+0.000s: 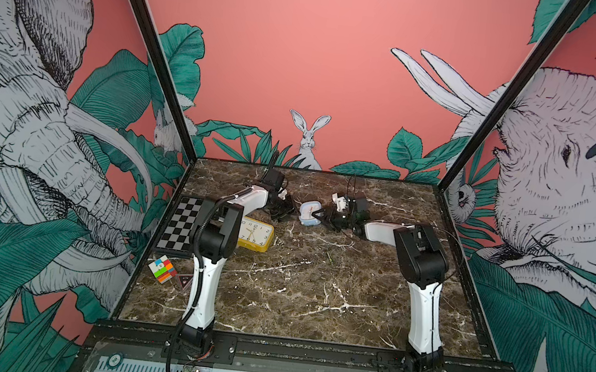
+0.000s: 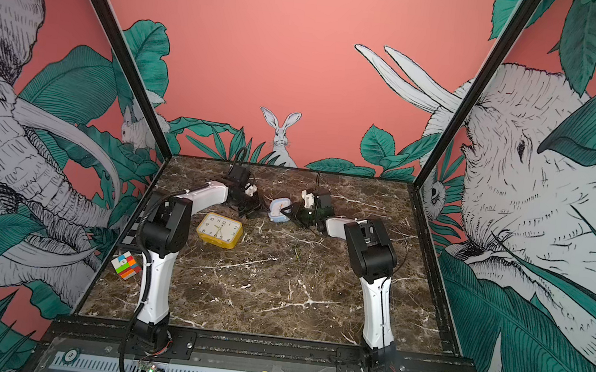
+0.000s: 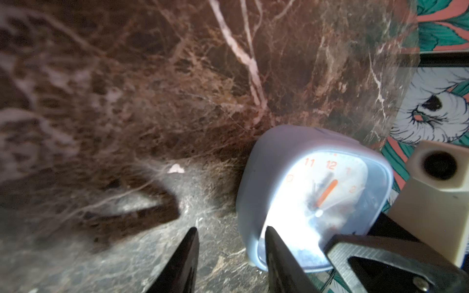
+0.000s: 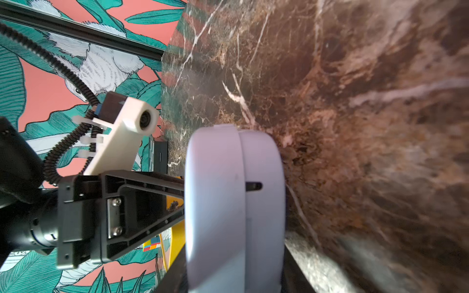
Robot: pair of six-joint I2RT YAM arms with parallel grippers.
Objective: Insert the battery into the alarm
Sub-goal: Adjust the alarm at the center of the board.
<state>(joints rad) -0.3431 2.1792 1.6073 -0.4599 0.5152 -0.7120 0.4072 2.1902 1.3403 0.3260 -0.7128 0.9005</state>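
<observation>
Fingers (image 3: 186,258) of the left gripper (image 3: 231,228) stand apart with nothing between them, just beside the face of the blue clock (image 3: 312,192). Fingers (image 4: 297,276) of the right gripper (image 1: 321,216) sit on the face and back of this clock and, as we judge, clamp it upright, at upper centre in both top views. We should turn its back toward the left gripper and keep the grip firm but gentle. We cannot surely find the battery; a thin small thing (image 1: 329,257) at mid-frame on the table (image 1: 296,300) may be it. The yellow clock (image 1: 255,233) and the chessboard (image 1: 181,223) crowd the left; open room lies toward the lower frame.
</observation>
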